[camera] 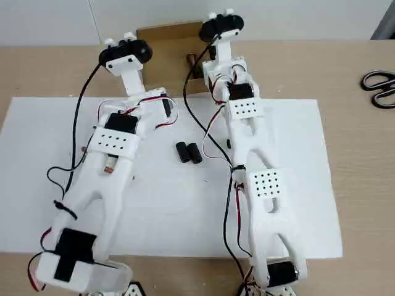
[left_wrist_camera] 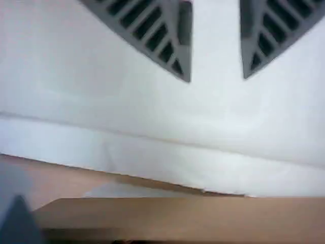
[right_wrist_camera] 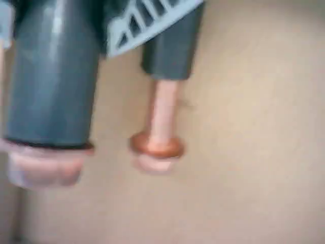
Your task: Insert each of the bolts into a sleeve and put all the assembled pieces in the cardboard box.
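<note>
A: Table's white sheet (camera: pixel 290 154) holds two bare sleeves (camera: pixel 188 152). Right gripper (right_wrist_camera: pixel 56 40)?
B: Clamped on a bolted sleeve (right_wrist_camera: pixel 51 91) over the cardboard box (camera: pixel 166 37), likely for drop-off. Left gripper (left_wrist_camera: pixel 216 71) is wide open and empty.

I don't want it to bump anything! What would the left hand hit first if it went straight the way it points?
Probably the white paper: the left hand is open and points down at it with nothing between. The cardboard box lies beyond the paper's edge. How far off, I can't tell.
</note>
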